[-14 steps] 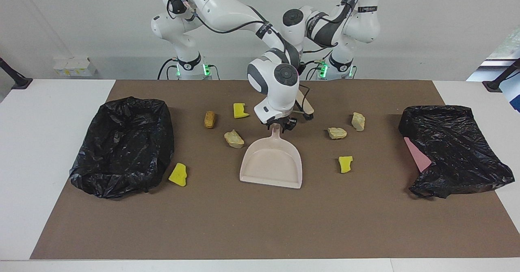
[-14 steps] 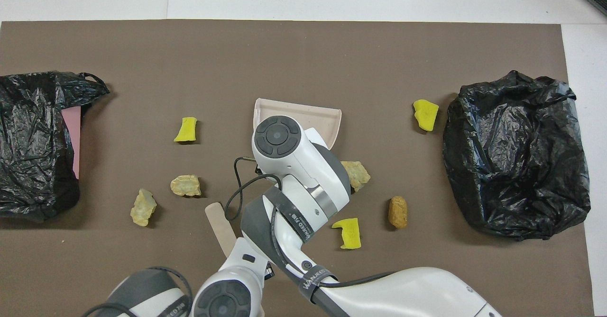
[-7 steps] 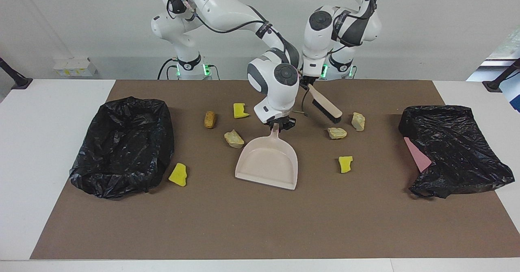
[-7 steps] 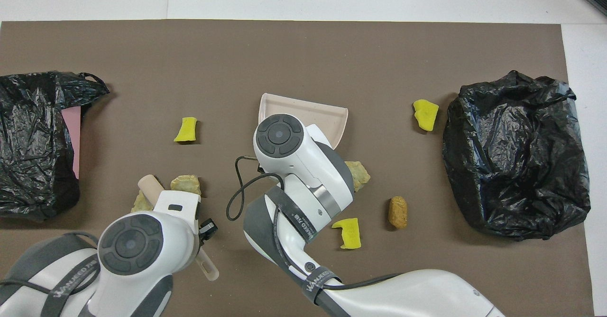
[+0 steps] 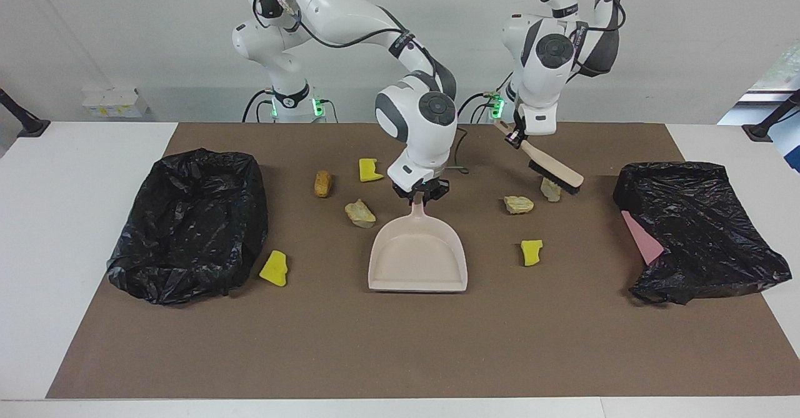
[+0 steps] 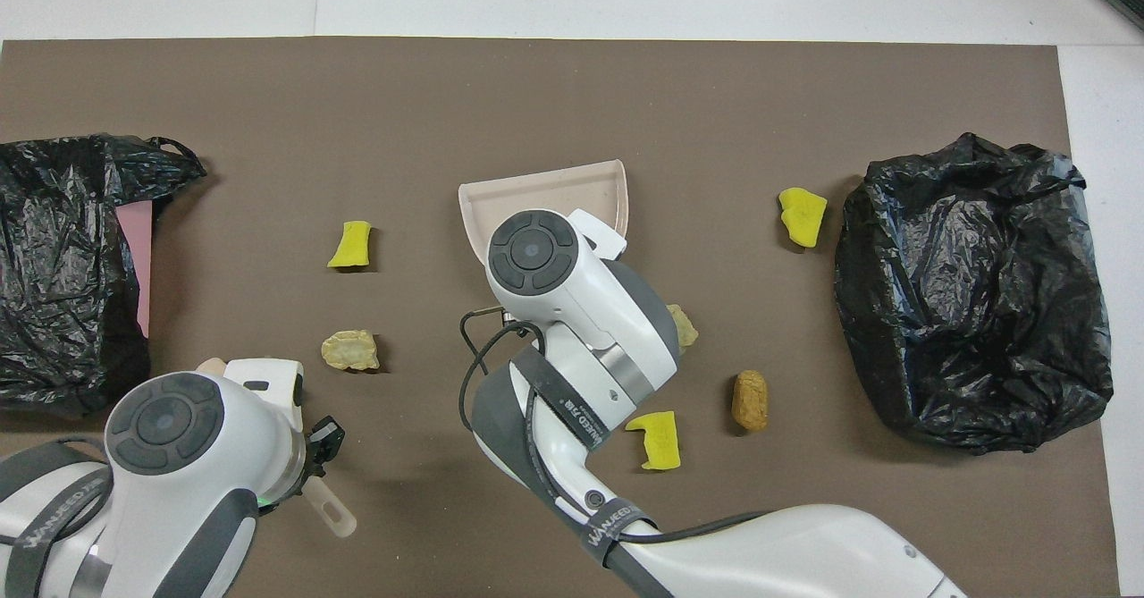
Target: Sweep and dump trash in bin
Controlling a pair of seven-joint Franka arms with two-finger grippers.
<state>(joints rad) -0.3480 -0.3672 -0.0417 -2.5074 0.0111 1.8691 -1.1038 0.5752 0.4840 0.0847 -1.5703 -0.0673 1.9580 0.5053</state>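
Brown mat [image 5: 400,343] covering the table; black bin bag [image 5: 190,224] at the right arm's end, open; second black bag [image 5: 700,230] at the left arm's end, with a pink sheet [image 5: 642,237] at its mouth.

Dustpan [image 5: 417,255], mid-mat, tilted, raised handle toward the robots; right gripper [image 5: 420,194] clenched on that handle.

Brush [image 5: 553,168], slanted, bristles down; left gripper [image 5: 516,135] clamped on its handle.

Trash, seven chunks, all loose on the mat:
- beige lump [image 5: 550,188] directly under the brush head, contact not discernible;
- beige lump [image 5: 519,204] beside it; yellow piece [image 5: 531,252] farther out;
- beige lump [image 5: 360,213], orange-brown lump [image 5: 322,183], yellow piece [image 5: 370,170] toward the right arm's end;
- yellow piece [image 5: 274,268] by the bin bag.

Judgement: the dustpan lies toward the right arm's end from the brush; its mouth faces away from the robots, so sweeping needs it turned.
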